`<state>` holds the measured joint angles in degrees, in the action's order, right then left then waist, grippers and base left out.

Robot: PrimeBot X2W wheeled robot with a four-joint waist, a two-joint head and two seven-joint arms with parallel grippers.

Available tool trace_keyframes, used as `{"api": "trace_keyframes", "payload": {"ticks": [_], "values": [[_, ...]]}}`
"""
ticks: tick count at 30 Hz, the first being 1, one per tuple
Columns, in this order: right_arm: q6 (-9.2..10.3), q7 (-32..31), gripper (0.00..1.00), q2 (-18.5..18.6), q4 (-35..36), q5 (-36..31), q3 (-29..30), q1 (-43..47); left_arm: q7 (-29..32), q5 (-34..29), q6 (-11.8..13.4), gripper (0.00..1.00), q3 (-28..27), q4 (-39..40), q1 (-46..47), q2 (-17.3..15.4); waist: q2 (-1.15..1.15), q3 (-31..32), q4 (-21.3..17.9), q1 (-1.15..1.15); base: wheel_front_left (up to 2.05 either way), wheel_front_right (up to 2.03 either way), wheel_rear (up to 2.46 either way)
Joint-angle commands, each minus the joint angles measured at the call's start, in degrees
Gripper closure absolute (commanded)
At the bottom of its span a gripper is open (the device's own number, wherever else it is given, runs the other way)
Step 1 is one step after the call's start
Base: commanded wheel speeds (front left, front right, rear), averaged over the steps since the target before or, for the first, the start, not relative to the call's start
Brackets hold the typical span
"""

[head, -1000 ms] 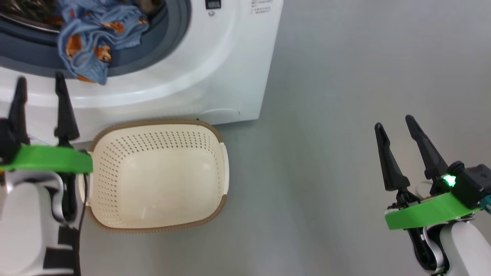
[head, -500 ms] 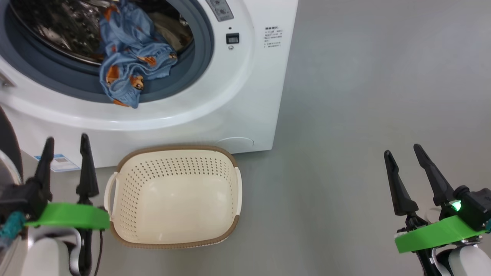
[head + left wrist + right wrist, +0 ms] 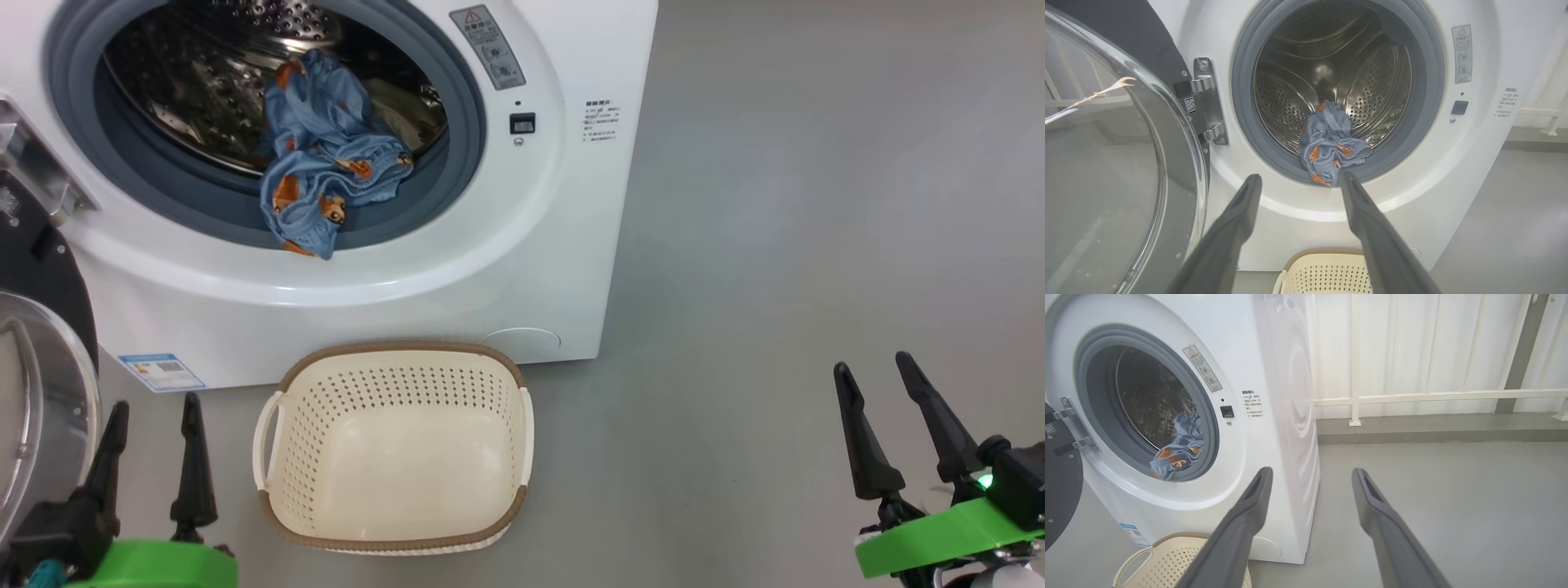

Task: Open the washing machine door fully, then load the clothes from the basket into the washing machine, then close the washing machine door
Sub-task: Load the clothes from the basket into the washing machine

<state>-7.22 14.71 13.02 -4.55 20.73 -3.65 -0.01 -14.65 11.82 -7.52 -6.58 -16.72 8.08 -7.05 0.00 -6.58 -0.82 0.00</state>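
Observation:
The white washing machine [image 3: 539, 269] stands with its door [image 3: 41, 392] swung wide to the left; the glass bowl of the door [image 3: 1106, 171] shows large in the left wrist view. Light-blue clothes [image 3: 326, 184] with orange figures lie in the drum mouth, one end draped over the grey rubber ring; the clothes [image 3: 1329, 149] and a cream piece behind show too. The cream basket [image 3: 514, 425] sits on the floor before the machine with nothing in it. My left gripper [image 3: 153, 404] is open at lower left, beside the basket. My right gripper [image 3: 872, 367] is open at lower right, over bare floor.
Grey floor [image 3: 816, 204] stretches to the right of the machine. A white railing and wall [image 3: 1433, 396] stand behind, beyond a low grey kerb. The open door's hinge [image 3: 1206, 102] juts out at the machine's left.
The head camera has tilted up, so the machine, basket and both grippers sit lower in view. The basket and clothes lie as before. Both grippers stay open.

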Motion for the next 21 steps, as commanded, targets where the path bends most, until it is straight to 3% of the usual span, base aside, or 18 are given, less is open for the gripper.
{"api": "trace_keyframes", "payload": {"ticks": [1,21], "values": [[-0.26,0.3,0.00,1.3,1.4,0.3,-0.9,0.1,-0.3,0.5,0.0,0.00,-2.1,2.0,0.0,-1.1,0.00,0.4,0.2,0.00,0.00,0.00,0.00],[-0.26,0.3,0.00,1.4,1.8,0.4,-0.2,2.8,-0.3,0.8,0.0,0.00,-3.3,6.8,-6.3,-0.3,0.00,2.6,0.5,0.00,0.00,0.00,0.00]]}}
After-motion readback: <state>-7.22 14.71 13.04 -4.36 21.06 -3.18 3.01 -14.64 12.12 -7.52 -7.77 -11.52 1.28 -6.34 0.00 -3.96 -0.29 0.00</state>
